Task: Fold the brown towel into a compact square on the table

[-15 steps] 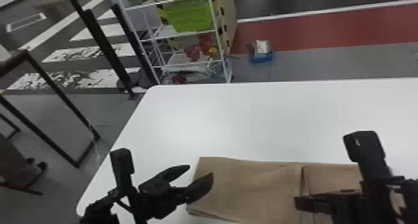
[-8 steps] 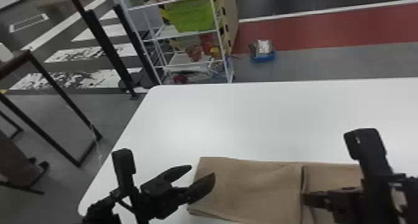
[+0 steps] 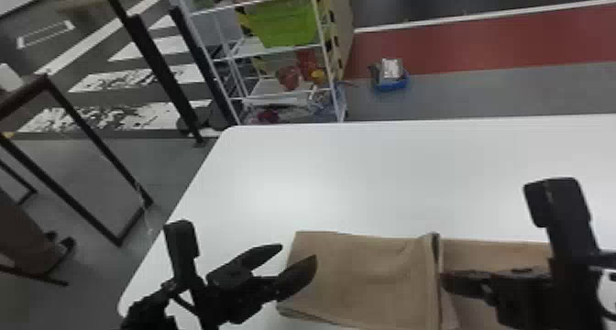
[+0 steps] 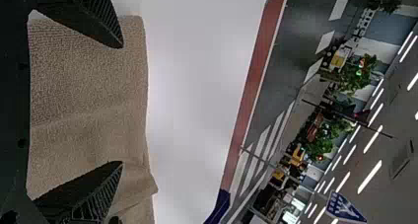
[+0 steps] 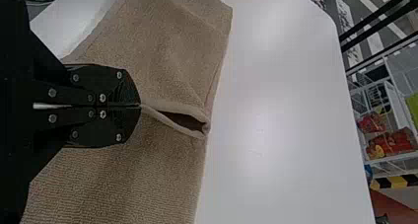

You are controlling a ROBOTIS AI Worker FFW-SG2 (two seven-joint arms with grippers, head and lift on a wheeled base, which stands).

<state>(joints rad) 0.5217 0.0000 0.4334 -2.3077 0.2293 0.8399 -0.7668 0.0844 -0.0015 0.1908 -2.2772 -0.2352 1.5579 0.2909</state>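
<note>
The brown towel [image 3: 366, 274] lies as a long folded strip along the table's near side, with a raised edge across its middle. At its left end is my left gripper [image 3: 298, 252], fingers spread; in the left wrist view the towel [image 4: 88, 86] shows between and beyond the fingertips of that gripper [image 4: 121, 104]. My right gripper [image 3: 443, 278] is at the raised edge. In the right wrist view, the right gripper [image 5: 140, 105] is shut on that edge, and the towel [image 5: 167, 46] gapes in a small fold beside the tips.
The white table [image 3: 348, 182] stretches beyond the towel, its left edge running down beside my left arm. Past the far edge stand a white shelf rack [image 3: 275, 95] and, on the floor, a blue container [image 3: 389, 81]. A dark-framed table [image 3: 78, 118] stands at left.
My right gripper has risen slightly at the towel's middle edge, and that edge now stands higher and a little further left. The left gripper has barely moved.
</note>
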